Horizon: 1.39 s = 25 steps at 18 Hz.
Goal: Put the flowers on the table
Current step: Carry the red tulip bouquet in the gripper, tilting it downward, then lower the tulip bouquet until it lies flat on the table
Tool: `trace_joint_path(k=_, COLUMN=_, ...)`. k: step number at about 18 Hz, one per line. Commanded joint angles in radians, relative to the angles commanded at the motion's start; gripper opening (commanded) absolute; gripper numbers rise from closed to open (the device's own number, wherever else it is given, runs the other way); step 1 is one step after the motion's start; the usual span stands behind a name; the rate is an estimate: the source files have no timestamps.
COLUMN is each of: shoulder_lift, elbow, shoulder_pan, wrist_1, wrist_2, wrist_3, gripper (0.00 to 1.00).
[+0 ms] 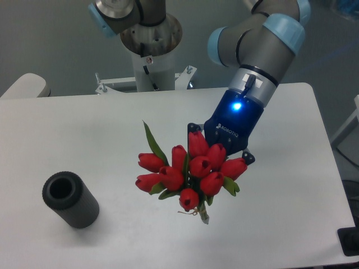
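The flowers point(190, 172), a bunch of red tulips with green leaves, hang above the middle of the white table point(84, 129) with the blooms turned toward the camera. A stem end and a pale tie poke out below the blooms. My blue gripper point(220, 144) comes in from the upper right and sits right behind the bunch, shut on the flowers. The blooms hide the fingertips and most of the stems. The stem end does not touch the tabletop.
A dark grey ribbed hollow cylinder point(69, 199) stands on the table at the front left. The robot's base point(150, 53) stands beyond the far edge. A pale rounded shape point(22, 86) shows at the far left.
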Motion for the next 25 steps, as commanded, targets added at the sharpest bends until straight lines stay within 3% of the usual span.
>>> trace_joint_path(k=4, shoulder_lift=0.028, elbow=-0.026, shoulder_pan=-0.012, wrist_1=0.0, wrist_2=0.176, wrist_3=0.06, gripper=0.3)
trace_joint_path(k=13, shoulder_lift=0.084, elbow=-0.175, shoulder_pan=-0.031, wrist_1=0.0, wrist_2=0.35, wrist_3=0.302, gripper=0.29)
trace_joint_path(k=19, shoulder_lift=0.1, elbow=-0.227, shoulder_pan=-0.086, wrist_1=-0.003, wrist_2=0.56, wrist_3=0.425, gripper=0.29)
trace_joint_path(k=23, shoulder_lift=0.114, elbow=-0.284, shoulder_pan=-0.095, wrist_1=-0.006, wrist_2=0.713, wrist_3=0.44, gripper=0.29)
trace_joint_path(k=25, shoulder_lift=0.115, elbow=-0.311, shoulder_pan=-0.097, wrist_1=-0.008, wrist_2=0.734, wrist_3=0.466, gripper=0.29)
